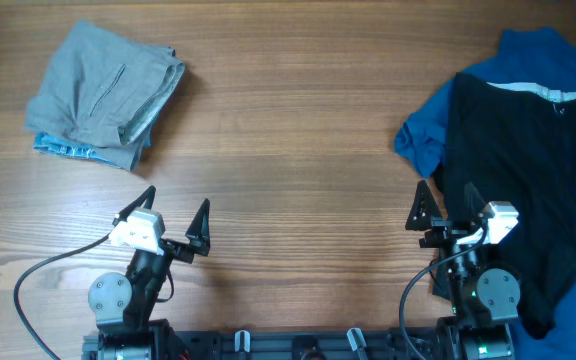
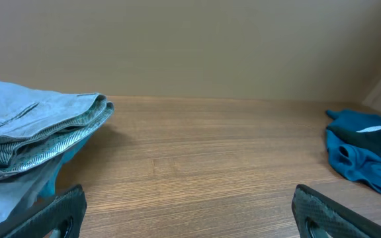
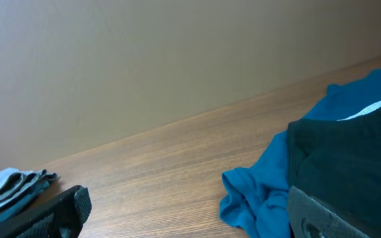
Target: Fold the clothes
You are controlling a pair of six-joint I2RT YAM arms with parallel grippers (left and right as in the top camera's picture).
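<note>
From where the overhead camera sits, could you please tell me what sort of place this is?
Likely a robotics test bench: the left gripper and right gripper sit open over a wood-grain table, a plain wall behind, with a folded grey garment and black shorts on a blue T-shirt.

A wood-grain table (evenly lit) meets a plain beige wall at its far edge.
</note>
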